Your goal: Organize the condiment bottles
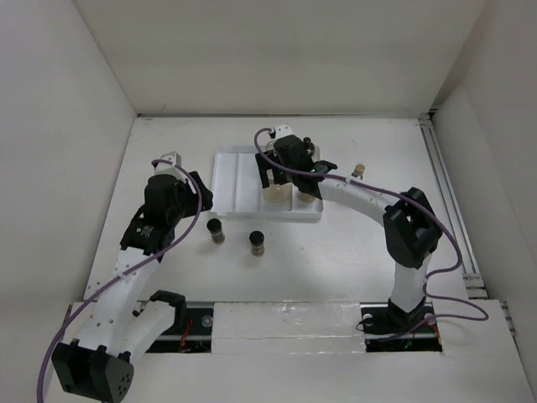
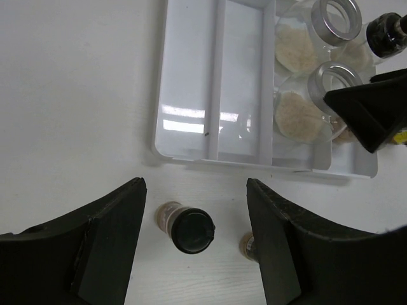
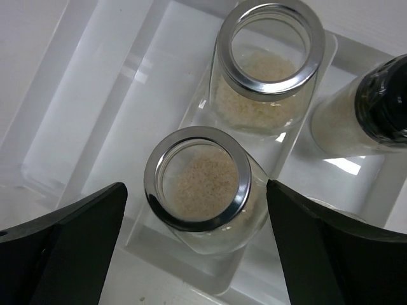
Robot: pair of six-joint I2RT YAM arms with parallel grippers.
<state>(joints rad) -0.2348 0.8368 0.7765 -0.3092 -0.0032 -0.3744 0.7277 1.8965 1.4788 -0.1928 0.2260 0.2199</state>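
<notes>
Two black-capped spice bottles with brown contents stand on the table in front of the white tray (image 1: 239,180), one (image 1: 216,231) to the left and one (image 1: 258,243) to the right. My left gripper (image 2: 196,190) hangs open above the left bottle (image 2: 191,230), touching nothing. The other bottle (image 2: 248,244) is half hidden behind a finger. My right gripper (image 3: 196,189) stands open around a clear jar (image 3: 198,184) of beige grains in the tray (image 3: 108,95), with a gap on each side. A second jar (image 3: 270,63) and a black-capped bottle (image 3: 375,108) stand behind it.
A yellow-labelled bottle (image 1: 358,171) with a tan cap stands on the table right of the tray. The tray's left compartments (image 2: 191,76) hold nothing. White walls close in the table on three sides, and a rail (image 1: 449,201) runs along the right edge.
</notes>
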